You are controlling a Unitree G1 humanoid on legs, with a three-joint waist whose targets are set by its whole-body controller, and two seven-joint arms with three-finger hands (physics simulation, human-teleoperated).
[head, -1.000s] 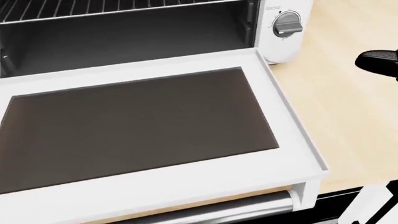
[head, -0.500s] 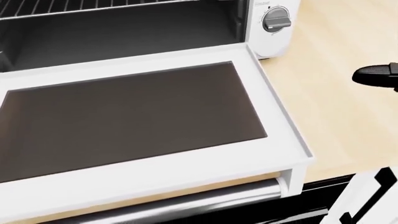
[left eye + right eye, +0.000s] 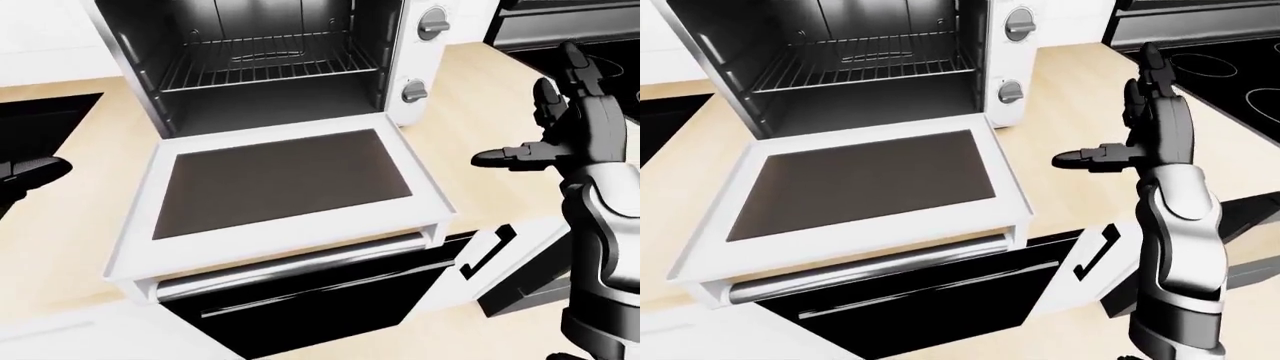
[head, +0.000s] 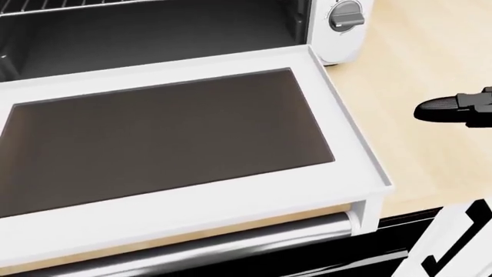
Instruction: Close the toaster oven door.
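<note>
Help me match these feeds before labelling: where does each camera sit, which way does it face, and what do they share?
Left-eye view: on the head, looking down at the open toaster oven; right robot hand at right, left robot hand at left edge.
Right-eye view: same head, nearly the same picture; only the right robot hand shows.
Head view: looks steeply down on the door; one black finger shows.
All share the flat-open door and its handle.

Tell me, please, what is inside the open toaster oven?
Inside the toaster oven a bare wire rack spans the dark cavity; nothing rests on it. The floor beneath the rack is shadowed and partly hidden.
</note>
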